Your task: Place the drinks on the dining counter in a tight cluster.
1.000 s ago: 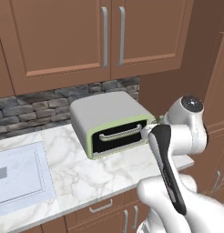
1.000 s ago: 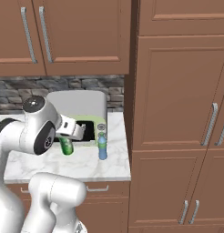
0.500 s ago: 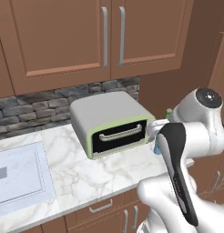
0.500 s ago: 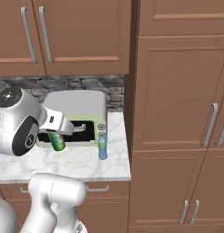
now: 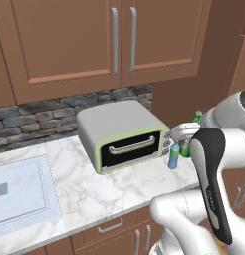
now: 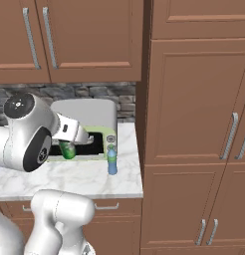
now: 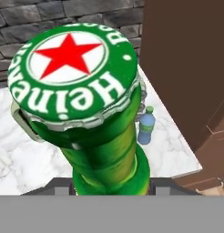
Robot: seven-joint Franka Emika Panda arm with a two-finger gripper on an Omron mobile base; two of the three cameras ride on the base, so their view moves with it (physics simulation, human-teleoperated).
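Green bottle [image 7: 98,123], clamped between the fingers, had swung left since a second earlier and hung above the worktop [image 6: 69,174]; blue bottle [image 6: 112,160] stayed beside the toaster oven [image 5: 119,134].

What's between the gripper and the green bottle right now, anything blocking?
Nothing visible. The green bottle sits right in the gripper, lifted clear of the marble worktop in front of the toaster oven. The small pale-blue bottle stands apart, off to the side.
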